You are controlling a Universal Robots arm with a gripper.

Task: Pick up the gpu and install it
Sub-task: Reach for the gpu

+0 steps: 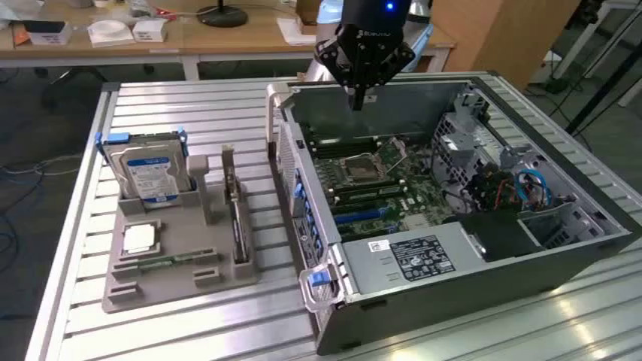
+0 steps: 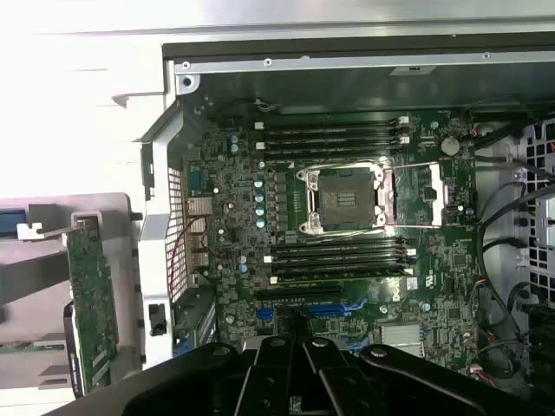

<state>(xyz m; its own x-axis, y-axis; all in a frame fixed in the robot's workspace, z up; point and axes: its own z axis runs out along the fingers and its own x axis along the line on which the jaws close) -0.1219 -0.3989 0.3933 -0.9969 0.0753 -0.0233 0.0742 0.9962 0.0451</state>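
On the exterior view's left, a grey moulded holder [image 1: 180, 297] sits on the slatted aluminium desk [image 1: 180, 105], and its slots keep each part in a known place. A hard drive [image 1: 150, 174] with a blue-white label stands upright at the holder's far end. Just to the right of it, the gpu [image 1: 237, 222] stands on its long edge in a narrow slot, probably so that its upper edge is free to be gripped from above. The wrist view shows it as a green board [image 2: 91, 303] outside the case wall, so it has not been picked up. Next comes the open computer case [image 1: 482, 278], lying on its side with the motherboard [image 1: 392, 188] facing up, which leaves the blue expansion slots [image 1: 361, 218] reachable straight from overhead. The tool [image 1: 358, 99] hangs over the far part of the case, above the board and well apart from the gpu. Its fingers appear drawn together with nothing between them. A judgement: the task is at its very start.
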